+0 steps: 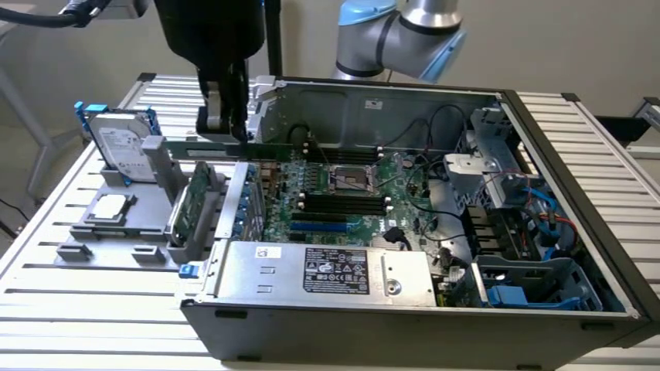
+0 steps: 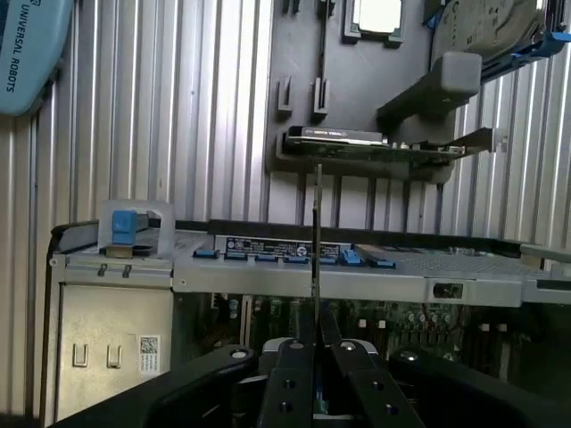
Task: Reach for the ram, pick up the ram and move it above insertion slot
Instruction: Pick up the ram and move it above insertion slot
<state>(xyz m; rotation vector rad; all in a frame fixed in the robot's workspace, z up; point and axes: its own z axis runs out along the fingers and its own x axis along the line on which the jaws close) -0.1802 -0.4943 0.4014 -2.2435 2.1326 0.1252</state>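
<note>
Up above the open computer case, the gripper hangs over the case's rear corner on the exterior view's left, its fingers closed on the ram, a long thin green stick held level and lifted clear of the grey fixture tray. Seen edge-on from the wrist view, the ram runs as a thin line out from between the fingers. Below and toward the exterior view's right lie the dark memory slots on the motherboard. On the tray stand a hard drive, a processor and an expansion card.
</note>
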